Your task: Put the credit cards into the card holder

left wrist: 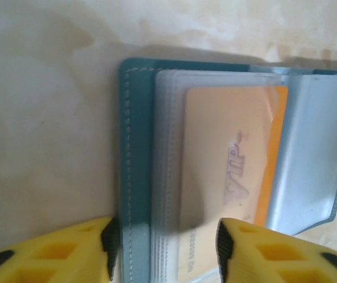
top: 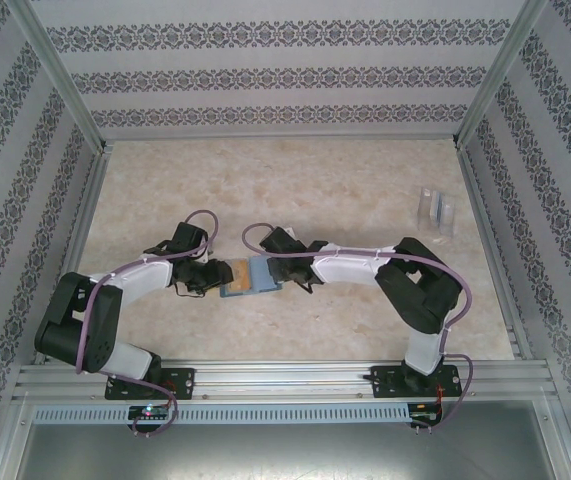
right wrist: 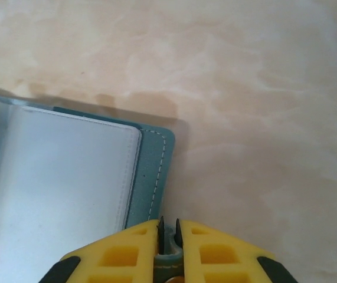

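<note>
The teal card holder lies open on the table between both arms, its clear inner sleeves showing. A tan and orange credit card marked VIP sits inside one sleeve; from above it is the tan patch at the holder's left. My left gripper is open, its yellow fingers standing either side of the holder's stitched edge and the card's end. My right gripper is shut on the small teal tab at the holder's right edge. In the top view, the left gripper and right gripper flank the holder.
A clear plastic stand stands at the back right of the marbled table. Patterned walls with metal frame posts enclose the table on three sides. The arm bases sit on the rail at the near edge.
</note>
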Robot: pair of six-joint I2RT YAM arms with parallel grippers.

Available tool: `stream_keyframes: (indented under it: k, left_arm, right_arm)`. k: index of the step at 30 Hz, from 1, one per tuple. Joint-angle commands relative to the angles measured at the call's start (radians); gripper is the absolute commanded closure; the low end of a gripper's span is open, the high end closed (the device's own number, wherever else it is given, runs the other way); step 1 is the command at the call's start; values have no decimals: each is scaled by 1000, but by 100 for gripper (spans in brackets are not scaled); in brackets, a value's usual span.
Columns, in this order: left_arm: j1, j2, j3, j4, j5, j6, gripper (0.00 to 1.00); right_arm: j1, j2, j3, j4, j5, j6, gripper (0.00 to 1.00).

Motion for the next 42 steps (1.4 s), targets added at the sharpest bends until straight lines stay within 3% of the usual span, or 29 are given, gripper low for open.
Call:
stream_keyframes:
  k: [1, 6, 12, 15, 20, 23, 32, 36, 39, 42]
  left_arm:
    - [2, -17, -4, 7, -17, -1, 31]
    - [1, -11, 7, 20, 1, -10, 30]
    - [0, -10, 14, 46, 59, -10, 45]
    - [1, -36, 13, 37, 40, -11, 45]
    - [1, -79, 15, -9, -8, -5, 42]
    - [2, -88, 18, -22, -21, 2, 42]
    - [4, -94, 29, -53, -32, 15, 42]
    - [4, -85, 25, -46, -32, 15, 40]
    - [4, -78, 26, -42, -25, 13, 40]
    - [3, -66, 28, -33, -31, 12, 40]
  right_arm:
    - [8, -40, -28, 53, -97, 56, 87]
    - [6, -40, -44, 99, -129, 83, 88]
    - [-1, -33, -79, 161, -173, 127, 90]
    - [0, -39, -90, 168, -167, 126, 90]
    - [-17, -88, -103, 144, -121, 124, 68]
    - [-25, -131, -107, 115, -77, 100, 61]
    - [-105, -297, -153, 48, -24, 60, 56]
    - [-133, -364, -172, 32, -99, 61, 55]
    - [-82, -334, -141, 3, -207, 135, 54]
    - [9, -282, -152, 45, -219, 245, 52]
